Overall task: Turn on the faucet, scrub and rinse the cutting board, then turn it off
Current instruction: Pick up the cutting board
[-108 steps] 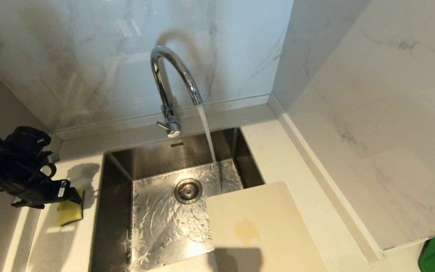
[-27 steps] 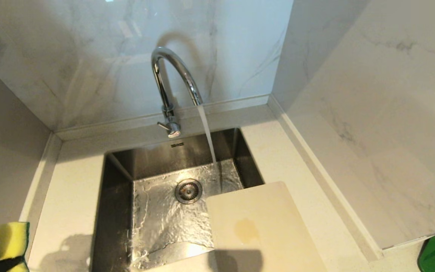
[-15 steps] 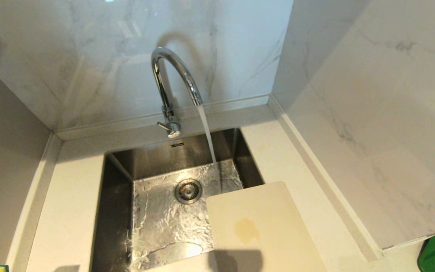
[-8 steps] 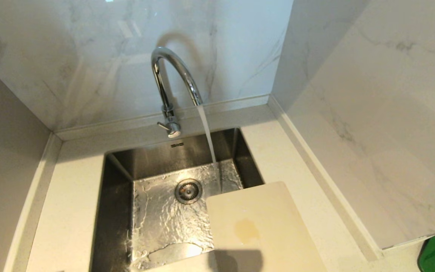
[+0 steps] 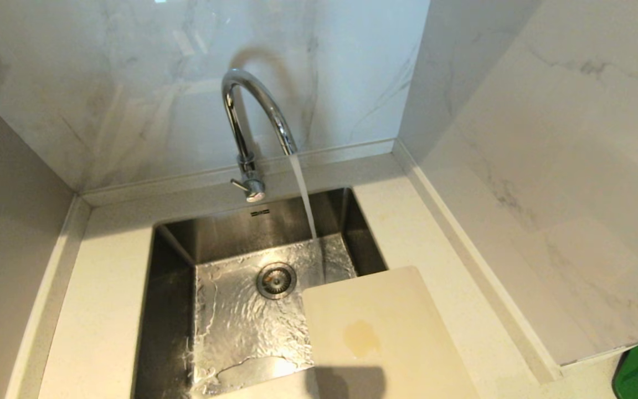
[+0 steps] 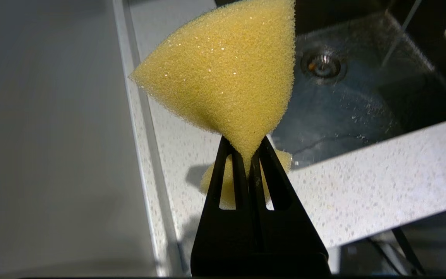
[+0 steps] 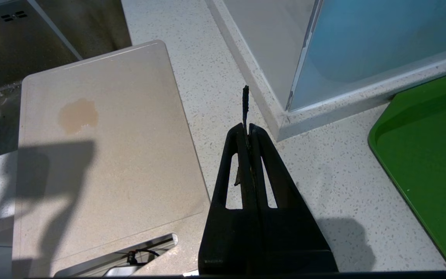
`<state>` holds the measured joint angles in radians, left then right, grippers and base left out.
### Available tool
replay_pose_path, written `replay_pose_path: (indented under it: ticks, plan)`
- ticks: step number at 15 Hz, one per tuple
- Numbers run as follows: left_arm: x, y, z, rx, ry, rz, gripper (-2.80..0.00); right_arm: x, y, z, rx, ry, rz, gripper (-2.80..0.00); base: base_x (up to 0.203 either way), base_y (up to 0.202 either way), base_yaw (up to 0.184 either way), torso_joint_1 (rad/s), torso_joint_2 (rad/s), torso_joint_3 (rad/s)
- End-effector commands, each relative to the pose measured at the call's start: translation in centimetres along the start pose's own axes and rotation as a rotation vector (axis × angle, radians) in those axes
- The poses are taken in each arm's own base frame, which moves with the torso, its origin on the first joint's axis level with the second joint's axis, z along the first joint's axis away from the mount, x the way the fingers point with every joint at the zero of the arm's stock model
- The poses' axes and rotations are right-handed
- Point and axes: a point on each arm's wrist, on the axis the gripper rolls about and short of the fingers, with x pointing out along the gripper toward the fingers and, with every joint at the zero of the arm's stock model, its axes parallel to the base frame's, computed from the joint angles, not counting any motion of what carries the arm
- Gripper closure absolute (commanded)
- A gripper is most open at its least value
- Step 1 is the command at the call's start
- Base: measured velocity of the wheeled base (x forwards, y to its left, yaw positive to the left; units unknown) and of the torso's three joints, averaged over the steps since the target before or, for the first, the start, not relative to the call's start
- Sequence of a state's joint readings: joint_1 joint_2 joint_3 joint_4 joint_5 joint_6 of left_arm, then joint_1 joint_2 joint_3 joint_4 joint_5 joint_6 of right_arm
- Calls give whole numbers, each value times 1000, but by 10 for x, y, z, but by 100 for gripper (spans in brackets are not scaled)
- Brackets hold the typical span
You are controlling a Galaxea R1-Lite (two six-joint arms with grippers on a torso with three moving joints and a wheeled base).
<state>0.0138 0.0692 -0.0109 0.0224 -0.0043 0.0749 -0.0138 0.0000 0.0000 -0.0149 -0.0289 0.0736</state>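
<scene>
Pinching the sponge [image 6: 227, 77], left gripper [image 6: 249, 155] hangs beside the sink [image 6: 362, 112]

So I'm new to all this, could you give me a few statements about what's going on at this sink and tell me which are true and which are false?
1. Water is running from the faucet into the sink. True.
2. The left gripper is empty. False: it is shut on a yellow sponge.
3. The cutting board has a brownish stain on it. True.
4. The cutting board lies flat on the bottom of the sink. False: it rests on the counter with one corner jutting over the basin.
5. The right gripper is holding the cutting board. False: it is shut, above the counter beside the board.
</scene>
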Motion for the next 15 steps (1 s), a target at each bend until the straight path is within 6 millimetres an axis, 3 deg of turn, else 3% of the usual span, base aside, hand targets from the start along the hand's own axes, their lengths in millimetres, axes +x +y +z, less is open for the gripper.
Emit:
replay_pose_path:
  ticks: [1,15]
  plan:
    - [-4,0,-2,-11,-91,10,0,0,0,0,0,0,0,0,0,0,0,0,0,0]
    - [-5,0,-2,-76,-94,14,0,0,0,0,0,0,0,0,0,0,0,0,0,0]
